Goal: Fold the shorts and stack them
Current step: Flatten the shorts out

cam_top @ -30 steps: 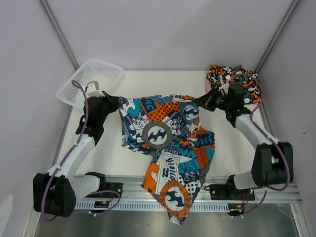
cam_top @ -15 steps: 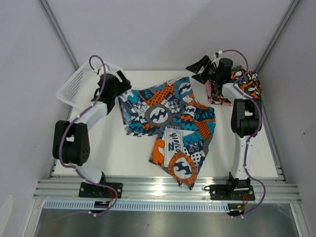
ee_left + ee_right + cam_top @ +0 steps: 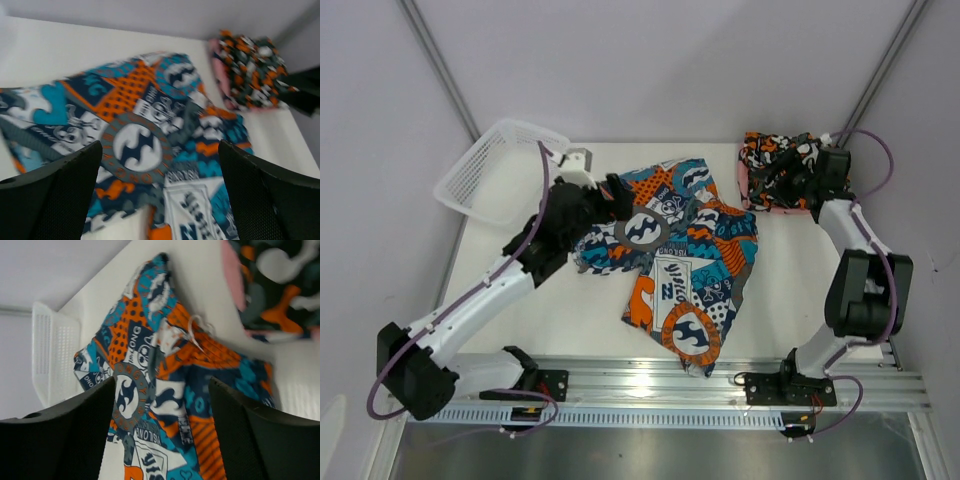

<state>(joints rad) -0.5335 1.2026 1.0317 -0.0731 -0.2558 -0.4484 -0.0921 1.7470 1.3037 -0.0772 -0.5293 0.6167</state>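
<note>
Teal shorts (image 3: 675, 255) lie open mid-bench, and both pincers are wide and empty.
The left pincer (image 3: 160, 150) hovers over a leg end with nothing between its jaws. The right pincer (image 3: 162, 382) is not quite as wide, up by the far right corner. There the black shorts (image 3: 790, 160) lie on the pink shorts (image 3: 745, 185), likely parked to keep the bench (image 3: 790, 270) middle free. The teal cloth looks rumpled, though the wrist view is blurred, so it probably needs smoothing before any fold. The basket (image 3: 490, 175) sits far left.
</note>
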